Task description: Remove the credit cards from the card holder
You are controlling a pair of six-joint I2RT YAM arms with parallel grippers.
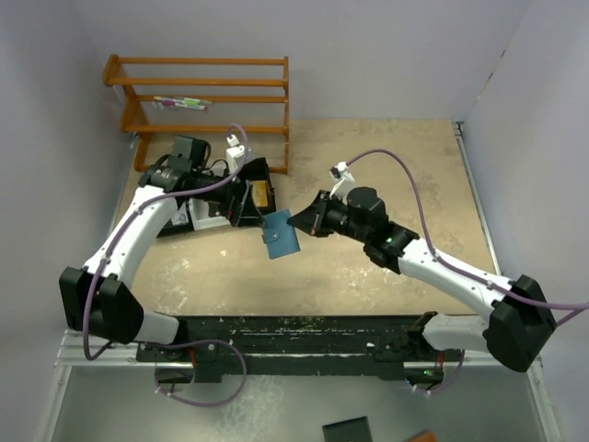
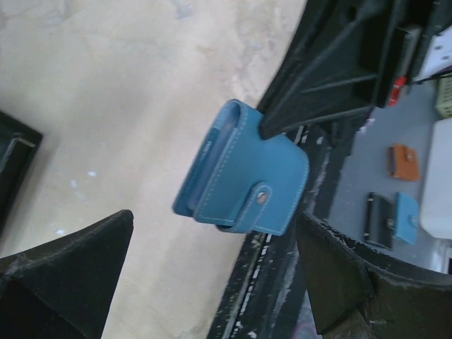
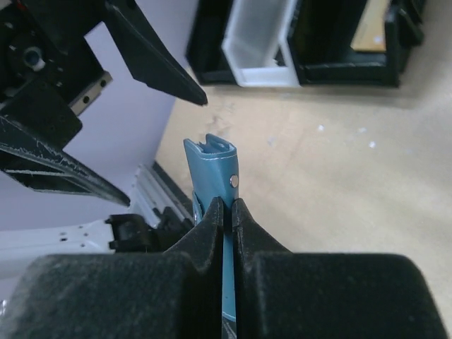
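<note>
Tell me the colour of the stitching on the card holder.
White, on the blue card holder, clearest in the left wrist view.

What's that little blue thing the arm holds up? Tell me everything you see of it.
The card holder is a blue case, leather-like, with pale stitching and a flap fastened by a round metal snap. It is folded shut and held tilted above the table, pinched at one edge by the right pincer, shut on it. Nothing else touches it.
</note>
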